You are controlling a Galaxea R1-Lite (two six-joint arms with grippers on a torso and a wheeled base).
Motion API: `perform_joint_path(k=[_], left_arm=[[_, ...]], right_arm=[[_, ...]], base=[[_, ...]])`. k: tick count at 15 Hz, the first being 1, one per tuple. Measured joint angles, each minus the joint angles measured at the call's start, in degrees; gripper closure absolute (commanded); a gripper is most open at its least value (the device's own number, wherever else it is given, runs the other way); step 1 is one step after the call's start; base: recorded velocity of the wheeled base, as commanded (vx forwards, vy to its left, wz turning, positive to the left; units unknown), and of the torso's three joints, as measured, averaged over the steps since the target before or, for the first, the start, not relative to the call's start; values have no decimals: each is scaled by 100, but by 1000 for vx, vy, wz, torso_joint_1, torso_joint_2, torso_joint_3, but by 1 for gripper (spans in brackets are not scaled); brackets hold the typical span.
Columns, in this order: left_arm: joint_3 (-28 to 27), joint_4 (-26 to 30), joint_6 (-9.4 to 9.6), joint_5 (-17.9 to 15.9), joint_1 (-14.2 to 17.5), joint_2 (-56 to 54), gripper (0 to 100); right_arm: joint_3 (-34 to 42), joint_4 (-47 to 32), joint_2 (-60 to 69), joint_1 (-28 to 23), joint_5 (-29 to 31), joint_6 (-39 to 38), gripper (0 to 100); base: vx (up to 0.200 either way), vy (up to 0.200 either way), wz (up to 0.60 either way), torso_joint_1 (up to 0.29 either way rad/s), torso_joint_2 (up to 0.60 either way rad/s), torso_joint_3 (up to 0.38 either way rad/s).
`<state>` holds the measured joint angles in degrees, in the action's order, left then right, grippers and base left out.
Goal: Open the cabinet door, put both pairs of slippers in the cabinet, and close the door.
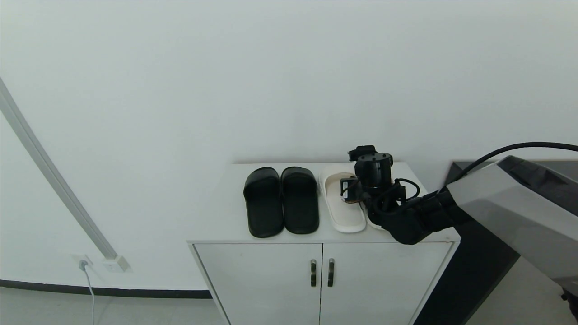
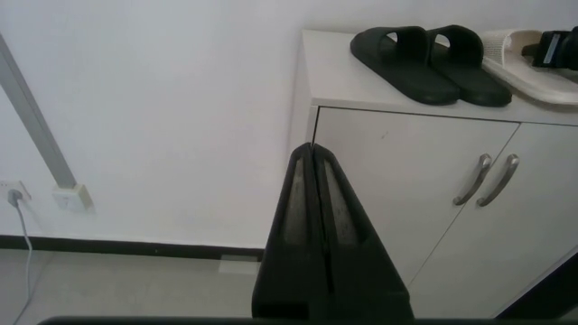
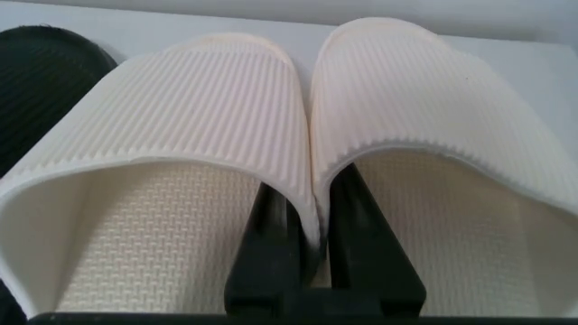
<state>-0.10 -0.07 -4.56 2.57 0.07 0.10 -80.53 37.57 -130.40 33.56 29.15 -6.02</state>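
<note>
Head view: a low white cabinet (image 1: 216, 225) with two flat doors stands against a pale wall. Both doors are closed, and two slim metal door handles (image 1: 313, 272) meet at the middle. On the cabinet top lie two pairs side by side, strap ends toward the wall. A pair of matte black rubber slide slippers (image 1: 281, 201) lies nearer the middle. Just beside them, toward the robot's right, is a pair of cream ribbed foam slide slippers (image 1: 343, 207). The right gripper (image 1: 352, 192) sits low over the cream slippers, at their straps.

Left wrist view: the left gripper (image 2: 312, 153) hangs in front of the cabinet's left corner, well apart from the door handles. Its two dark fingers are pressed flat together with nothing between them. The black slippers (image 2: 432, 60) and one cream slipper show on the cabinet top beyond it.

Right wrist view: the two cream straps arch side by side, finely ridged outside and pebbled on the insoles. One dark finger (image 3: 271, 244) reaches inside each slipper. The touching inner strap walls are pinched between the fingers, so the jaws are clamped on the pair.

Judged from this, the cream slippers look light, soft and springy. The ridges should resist slipping, and the joined inner strap edges are a sensible hold for lifting both at once. The heels may droop or swing, and one thin strap wall could slide free.
</note>
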Motion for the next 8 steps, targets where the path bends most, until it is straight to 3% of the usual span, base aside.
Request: perform_joint_path(k=[4,8], left_arm=[[7,0,10,2,0,0,100],[7,-2,18,2,-2,0,100]], right_arm=[[675,13,701,87,-38,66,100],[2164,28,1980,389,-797,219,100]], base=[[0,0,0,0,0,0],[0,0,0,0,0,0]])
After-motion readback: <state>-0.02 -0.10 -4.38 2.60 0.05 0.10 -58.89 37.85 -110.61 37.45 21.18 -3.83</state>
